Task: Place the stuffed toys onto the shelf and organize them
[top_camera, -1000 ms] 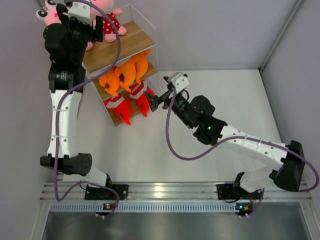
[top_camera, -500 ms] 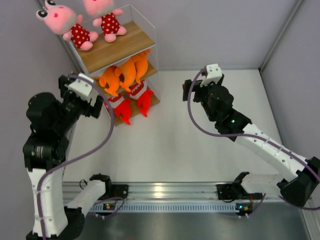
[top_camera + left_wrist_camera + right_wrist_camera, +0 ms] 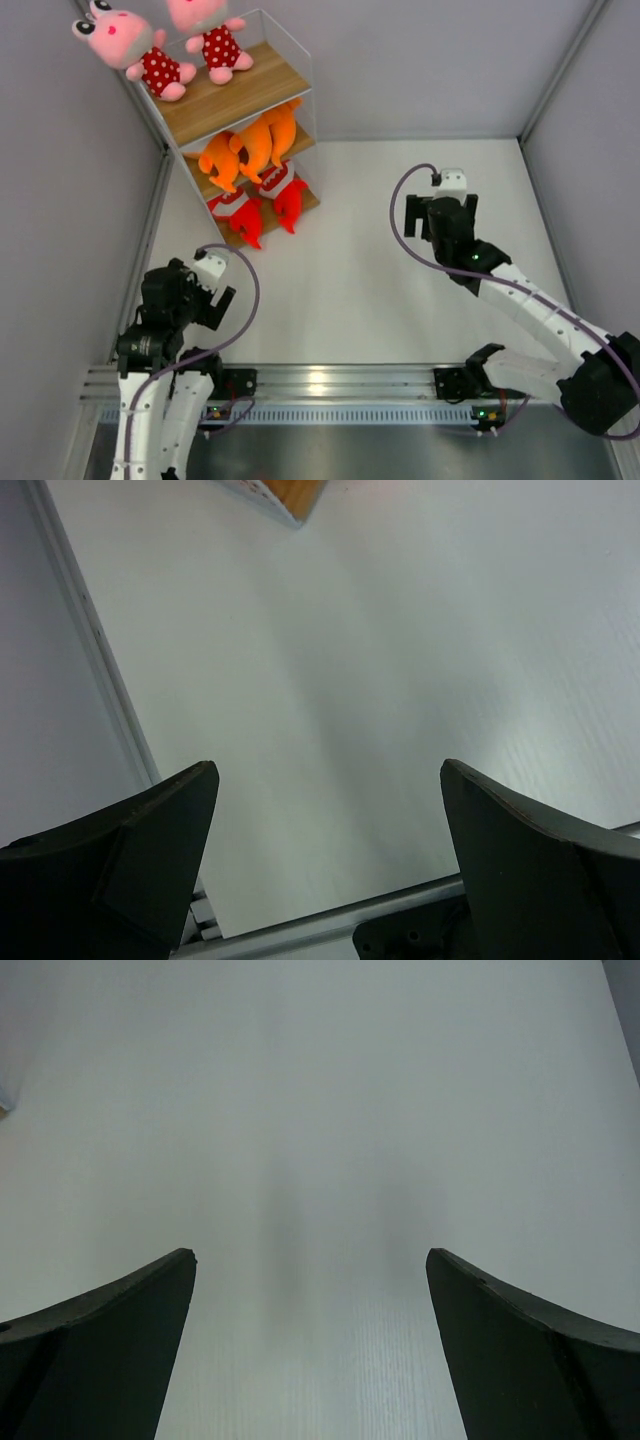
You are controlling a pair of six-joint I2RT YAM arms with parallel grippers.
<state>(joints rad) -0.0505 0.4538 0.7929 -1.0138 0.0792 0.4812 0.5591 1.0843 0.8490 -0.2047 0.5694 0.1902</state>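
Note:
The shelf (image 3: 262,82) stands at the back left. Two pink animals in red polka-dot dresses (image 3: 138,57) (image 3: 212,35) sit on its top board. Orange sharks (image 3: 248,145) lie on the middle board and red sharks (image 3: 262,202) on the bottom board. My left gripper (image 3: 212,290) is open and empty, low at the near left, well away from the shelf. My right gripper (image 3: 440,215) is open and empty over the white table, right of the shelf. The left wrist view shows only a corner of the shelf's bottom board (image 3: 290,495).
White walls close in the table on the left, back and right. A metal rail (image 3: 330,385) runs along the near edge and also shows in the left wrist view (image 3: 330,920).
My left arm has dropped from the shelf's top board down to the near left. My right arm has pulled back from the red sharks toward the right. Both pink animals now sit uncovered on top.

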